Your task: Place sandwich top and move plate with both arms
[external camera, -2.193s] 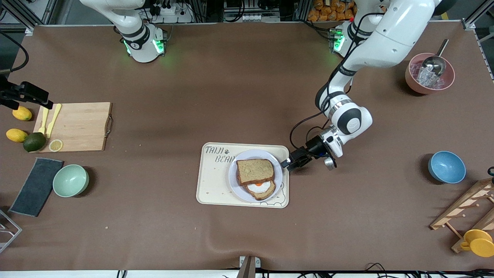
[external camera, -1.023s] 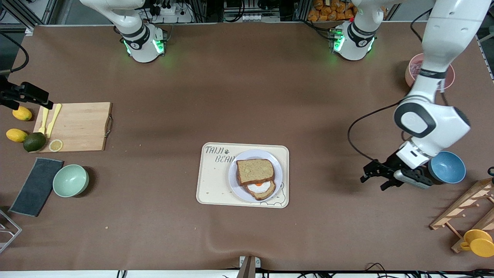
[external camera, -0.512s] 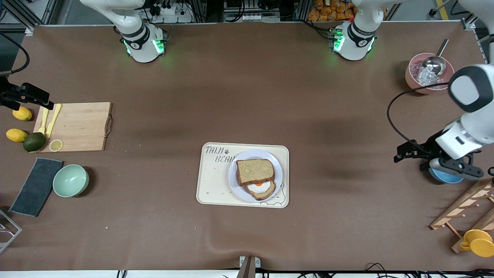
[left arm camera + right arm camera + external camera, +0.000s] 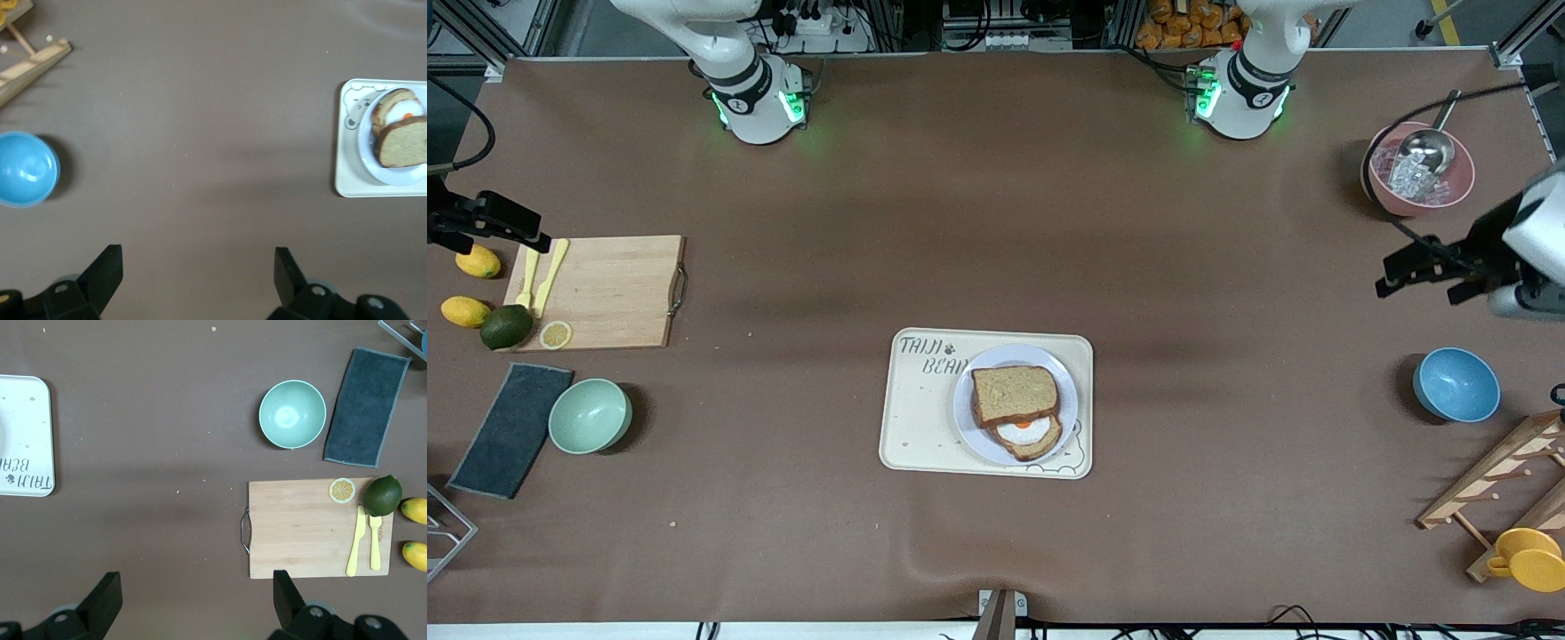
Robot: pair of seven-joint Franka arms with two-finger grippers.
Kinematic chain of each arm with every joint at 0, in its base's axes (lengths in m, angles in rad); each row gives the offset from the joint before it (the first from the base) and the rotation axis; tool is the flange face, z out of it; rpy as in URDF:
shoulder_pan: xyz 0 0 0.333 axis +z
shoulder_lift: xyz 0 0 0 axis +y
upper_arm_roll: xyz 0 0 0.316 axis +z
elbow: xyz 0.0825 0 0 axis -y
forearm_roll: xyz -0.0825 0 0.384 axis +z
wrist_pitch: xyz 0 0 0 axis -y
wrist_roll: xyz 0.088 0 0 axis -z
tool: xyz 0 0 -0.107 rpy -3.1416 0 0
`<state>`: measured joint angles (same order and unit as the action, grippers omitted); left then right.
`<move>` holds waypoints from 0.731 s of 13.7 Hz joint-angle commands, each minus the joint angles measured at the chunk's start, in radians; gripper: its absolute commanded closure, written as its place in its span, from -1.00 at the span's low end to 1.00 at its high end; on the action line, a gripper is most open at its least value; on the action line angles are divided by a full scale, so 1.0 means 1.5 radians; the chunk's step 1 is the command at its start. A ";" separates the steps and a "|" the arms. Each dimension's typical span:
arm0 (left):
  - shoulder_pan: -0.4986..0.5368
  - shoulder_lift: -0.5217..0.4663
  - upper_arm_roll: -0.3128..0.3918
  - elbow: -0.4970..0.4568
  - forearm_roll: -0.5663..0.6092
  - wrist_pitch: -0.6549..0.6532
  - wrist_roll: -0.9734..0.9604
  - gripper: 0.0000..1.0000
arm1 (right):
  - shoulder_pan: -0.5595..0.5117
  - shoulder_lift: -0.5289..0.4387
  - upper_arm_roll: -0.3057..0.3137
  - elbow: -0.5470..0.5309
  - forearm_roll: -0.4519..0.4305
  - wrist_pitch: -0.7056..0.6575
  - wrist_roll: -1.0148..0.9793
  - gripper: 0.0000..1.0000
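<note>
The sandwich top [image 4: 1014, 391] lies on the egg-bearing slice [image 4: 1029, 434], shifted so the egg shows. Both sit on the lavender plate [image 4: 1005, 356], which stands on the cream tray [image 4: 916, 418]. My left gripper [image 4: 1418, 289] is open and empty, up in the air over bare table between the pink and blue bowls, well away from the plate. Its wrist view shows its own gripper [image 4: 198, 267], the sandwich top [image 4: 403, 143] and the plate [image 4: 393, 175]. My right gripper [image 4: 197, 590] is open and empty, high over the table between the tray [image 4: 23, 433] and the cutting board [image 4: 300, 527]. It is at the left edge of the front view.
A blue bowl [image 4: 1456, 384], a pink bowl with a scoop [image 4: 1416, 173], a wooden rack [image 4: 1494, 480] and a yellow cup [image 4: 1529, 558] stand at the left arm's end. A cutting board [image 4: 596, 292], mint bowl [image 4: 590, 415], dark cloth [image 4: 511, 428] and fruit [image 4: 505, 326] lie at the right arm's end.
My left gripper has drawn back from the plate's rim, swung to its own end of the table past the blue bowl, and risen. The sandwich, plate and right arm have not moved.
</note>
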<state>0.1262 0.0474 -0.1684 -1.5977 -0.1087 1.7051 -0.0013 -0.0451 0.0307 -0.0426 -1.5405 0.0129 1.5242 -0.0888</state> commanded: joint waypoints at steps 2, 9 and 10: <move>-0.001 -0.078 -0.039 -0.005 0.063 -0.058 -0.053 -1.00 | -0.004 0.002 0.002 0.004 -0.007 -0.005 0.007 -1.00; -0.127 -0.082 0.072 0.043 0.064 -0.116 -0.042 -1.00 | -0.004 0.002 0.002 0.005 -0.005 -0.005 0.007 -1.00; -0.125 -0.082 0.073 0.044 0.063 -0.119 -0.041 -1.00 | -0.004 0.002 0.002 0.005 -0.005 -0.005 0.007 -1.00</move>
<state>-0.0442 -0.0874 -0.0757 -1.5711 -0.0265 1.5642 -0.0531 -0.0456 0.0319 -0.0441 -1.5405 0.0128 1.5241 -0.0888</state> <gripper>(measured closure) 0.000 0.000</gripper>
